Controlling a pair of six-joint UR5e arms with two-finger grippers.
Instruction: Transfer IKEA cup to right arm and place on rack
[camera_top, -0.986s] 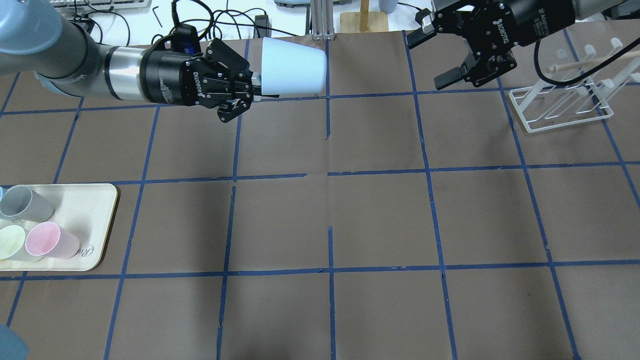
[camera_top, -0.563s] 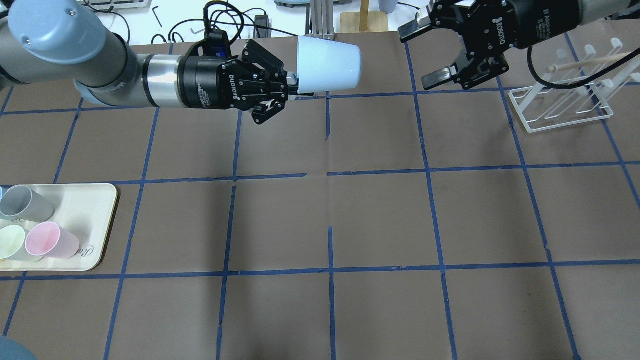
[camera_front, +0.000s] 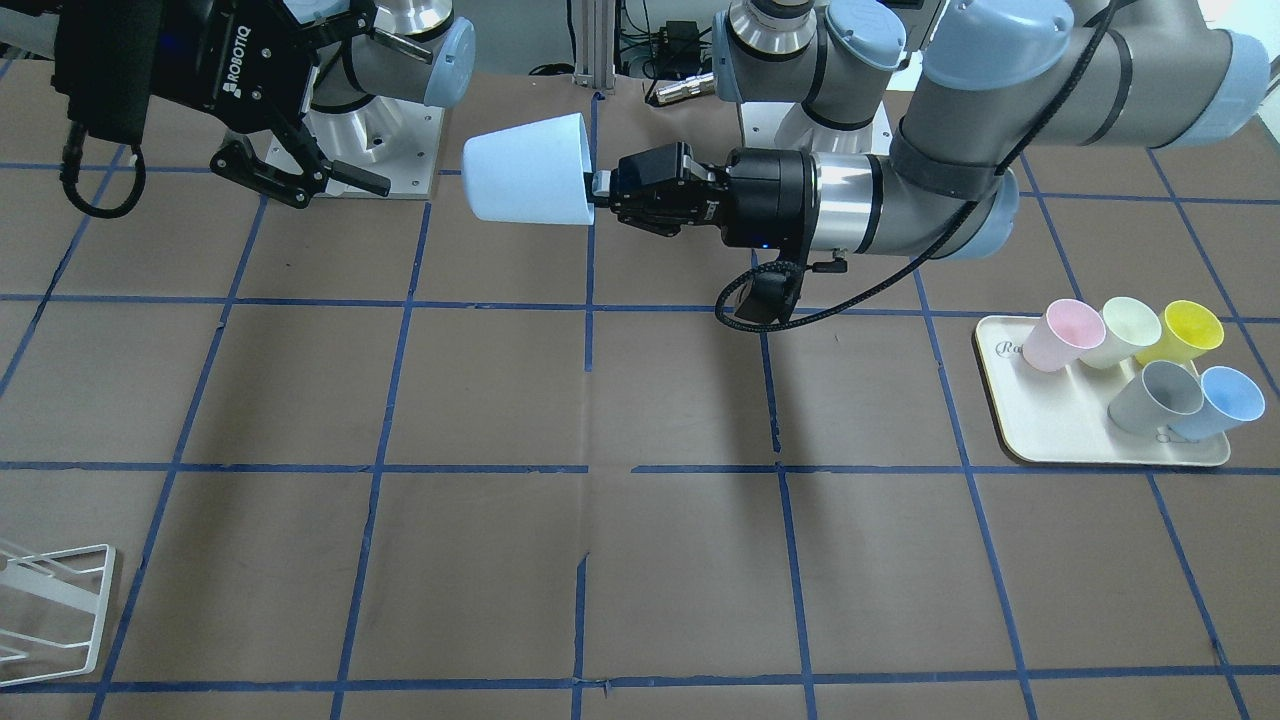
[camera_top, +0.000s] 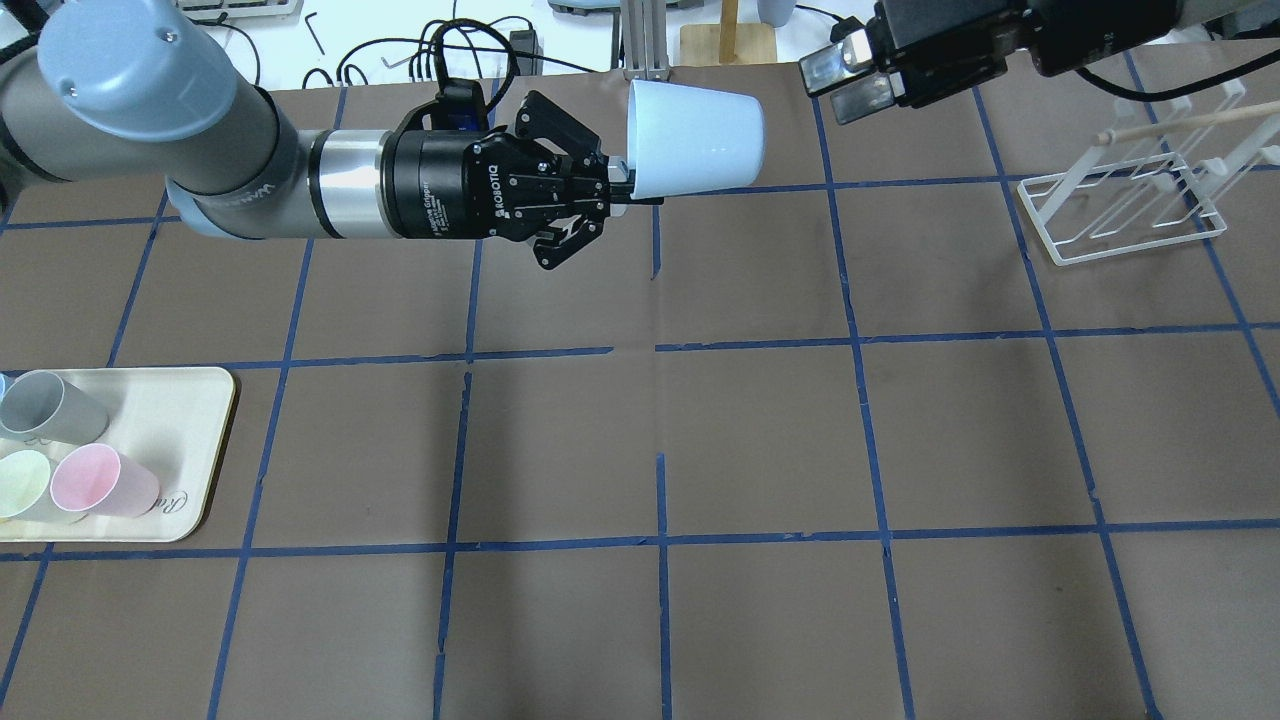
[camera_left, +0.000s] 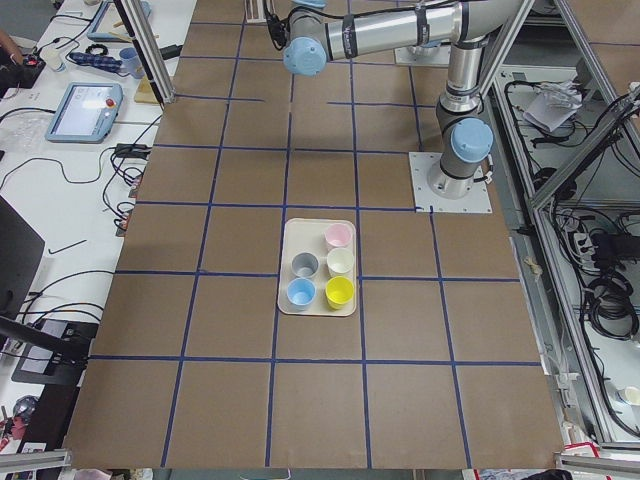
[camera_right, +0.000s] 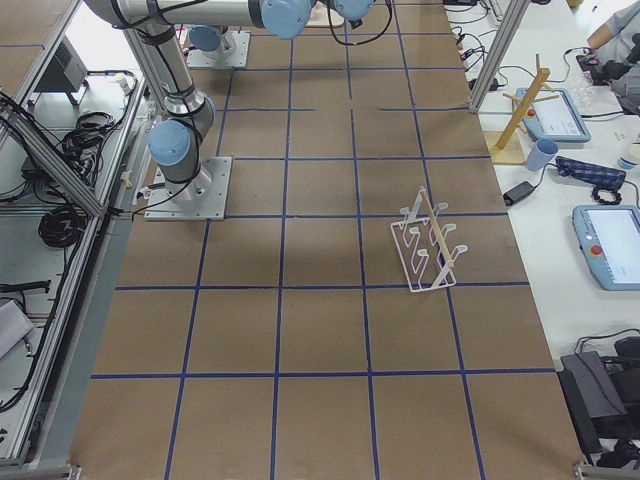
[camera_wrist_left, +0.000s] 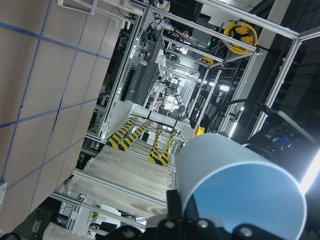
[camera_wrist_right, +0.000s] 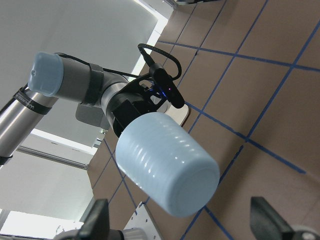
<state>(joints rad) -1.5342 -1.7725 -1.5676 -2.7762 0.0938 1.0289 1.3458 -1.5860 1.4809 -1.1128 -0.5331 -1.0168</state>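
The pale blue IKEA cup (camera_top: 700, 137) is held sideways in the air above the table's far middle, base pointing toward the right arm. My left gripper (camera_top: 625, 190) is shut on its rim; the same shows in the front view, cup (camera_front: 525, 182) and left gripper (camera_front: 600, 187). My right gripper (camera_top: 845, 85) is open and empty, a short gap from the cup's base. In the right wrist view the cup (camera_wrist_right: 167, 167) lies between and beyond the spread fingers (camera_wrist_right: 97, 220). The white wire rack (camera_top: 1120, 215) stands at the far right, behind the right gripper.
A cream tray (camera_top: 190, 420) at the near left holds several cups, among them a second blue cup (camera_front: 1225, 400), a grey cup (camera_front: 1150, 395) and a pink cup (camera_top: 100, 480). A wooden stand (camera_top: 728, 35) and cables lie beyond the table's far edge.
My left arm has carried the cup to the right, toward the right gripper. The right gripper has turned and shifted left and up, staying open; the gap to the cup has narrowed.
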